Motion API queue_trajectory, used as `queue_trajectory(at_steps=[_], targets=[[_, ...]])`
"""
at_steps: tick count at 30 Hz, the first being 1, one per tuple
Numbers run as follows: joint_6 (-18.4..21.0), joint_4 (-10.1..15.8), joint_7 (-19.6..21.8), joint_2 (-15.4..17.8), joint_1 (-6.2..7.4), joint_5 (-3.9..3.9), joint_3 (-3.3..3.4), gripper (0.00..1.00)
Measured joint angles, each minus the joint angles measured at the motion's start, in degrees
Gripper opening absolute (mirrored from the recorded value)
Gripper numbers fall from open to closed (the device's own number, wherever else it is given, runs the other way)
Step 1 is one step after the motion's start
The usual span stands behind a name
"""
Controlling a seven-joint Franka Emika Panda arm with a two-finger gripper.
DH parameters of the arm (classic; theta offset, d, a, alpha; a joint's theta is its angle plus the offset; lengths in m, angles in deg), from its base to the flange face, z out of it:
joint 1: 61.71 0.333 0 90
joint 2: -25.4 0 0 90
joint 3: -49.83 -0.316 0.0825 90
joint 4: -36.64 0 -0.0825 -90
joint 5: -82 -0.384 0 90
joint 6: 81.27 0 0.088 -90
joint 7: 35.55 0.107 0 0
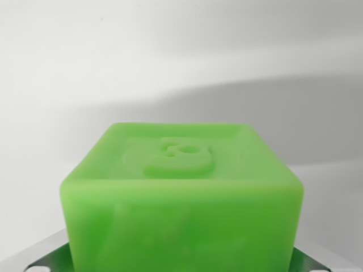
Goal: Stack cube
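While my wrist view is filled only in its lower middle by the green cube [181, 198], I cannot tell how wide my jaws stand or whether they grip it. Grey metal parts [48, 258], perhaps part of my gripper, peek out at both lower corners beside it. A raised emblem [180, 158] marks its top face; its bottom is cut off by the frame edge. Behind lies a pale, blurred background [181, 56].

A plain white tabletop [113, 45] fills the background, unevenly lit, with a broad soft grey shadow [272, 113] sweeping across its lower right part.
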Motion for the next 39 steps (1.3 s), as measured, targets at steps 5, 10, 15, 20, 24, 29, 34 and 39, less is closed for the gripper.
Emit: queue_trajectory(at_steps=[5, 10, 15, 20, 24, 29, 34, 39], targets=[[0.8, -0.8, 0.0, 0.0, -0.46, 0.0, 0.65, 0.0], [1.7, -1.5, -0.1, 0.0, -0.95, 0.0, 1.12, 0.0], [2.7, -2.3, -0.1, 0.2, -1.49, 0.0, 1.66, 0.0], [3.5, -3.1, -0.1, 0.2, -1.98, -0.01, 2.1, 0.0], [4.2, -3.8, -0.1, 0.3, -2.4, -0.02, 2.42, 0.0], [5.2, -4.7, -0.1, 0.3, -2.94, -0.04, 2.89, 0.0], [6.1, -5.6, -0.1, 0.3, -3.46, -0.07, 3.35, 0.0], [7.1, -6.6, -0.1, 0.3, -4.03, -0.09, 3.72, 0.0]])
